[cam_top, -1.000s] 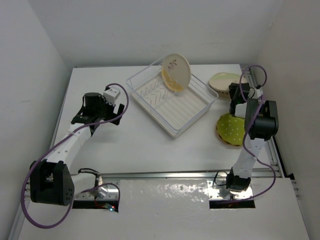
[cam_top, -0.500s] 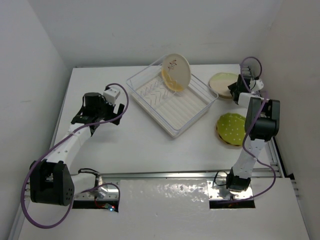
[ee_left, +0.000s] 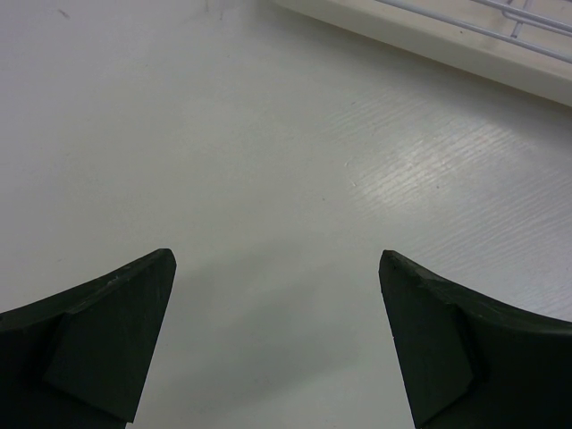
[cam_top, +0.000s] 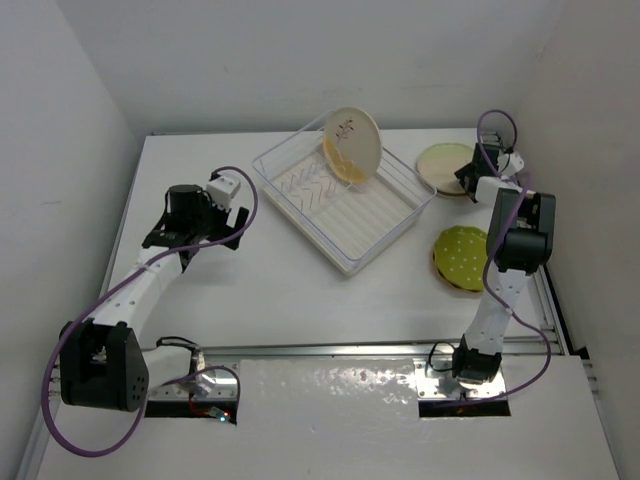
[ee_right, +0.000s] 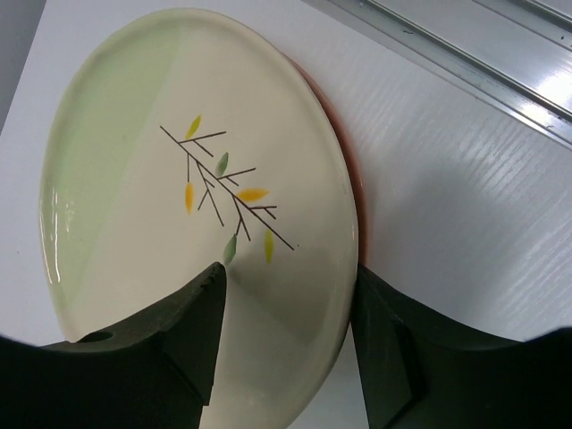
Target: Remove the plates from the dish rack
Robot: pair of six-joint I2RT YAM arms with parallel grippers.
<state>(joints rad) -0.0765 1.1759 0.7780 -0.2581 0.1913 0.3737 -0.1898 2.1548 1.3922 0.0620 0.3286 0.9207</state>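
Left wall close along the bench (cam_top: 280, 280) edge, so little side room there. Left end effector (cam_top: 220, 230) well above bare bench, fingers spread fully apart, nothing between them. Open surface around it as far as the dish rack (cam_top: 345, 205). In the left wrist view only this bare surface and, at top right, a strip of the rack's white wall and wire rim.

Rack set at an angle in the middle, close to both arms. In its far corner, leaning upright, a beige plate (cam_top: 351, 138) with a small twig motif, and an orange part on its face.

Right of the rack, flat on the bench, a pale plate (cam_top: 443, 160). Nearer, a green dotted plate (cam_top: 460, 258), close beside the right arm.

Right end effector (cam_top: 470, 180) over the rim of the pale plate, about half open, clamped on nothing. Shown by the right wrist view only: a leafy twig drawing on that plate, a reddish plate (ee_right: 356, 192) under it, the rim lying between the two fingers, and a metal rail (ee_right: 447, 54) along the bench edge, tight beside.
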